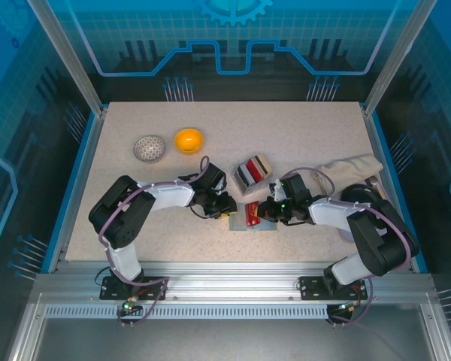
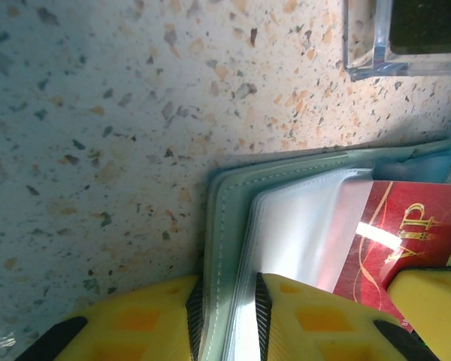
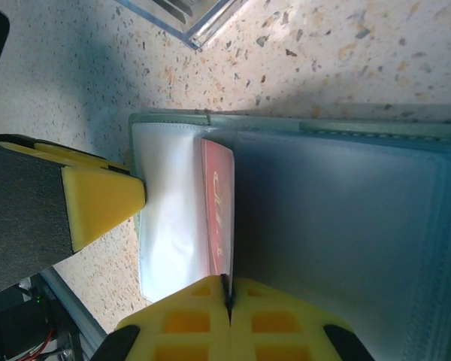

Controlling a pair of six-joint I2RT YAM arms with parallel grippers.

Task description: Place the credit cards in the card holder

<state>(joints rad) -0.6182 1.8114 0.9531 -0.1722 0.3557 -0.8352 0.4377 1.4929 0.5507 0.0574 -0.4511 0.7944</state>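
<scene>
Left gripper point(image 2: 227, 301) pinches card holder point(image 2: 233, 226) cover edge (holds sleeves splayed); right gripper point(image 3: 227, 292), pressed onto red card point(image 3: 218, 218), aims it into holder's clear pocket.

The left end effector point(image 1: 227, 213) and right end effector point(image 1: 267, 213) flank the card holder point(image 1: 255, 228) bearing a red card point(image 1: 252, 216).

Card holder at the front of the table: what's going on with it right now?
Both arms are working on the open card holder. The left gripper pinches its cover and clear sleeves at one edge, apparently steadying it. The right gripper is shut on a red card that is partly slid into a clear sleeve. More cards sit in a clear box just behind.
</scene>
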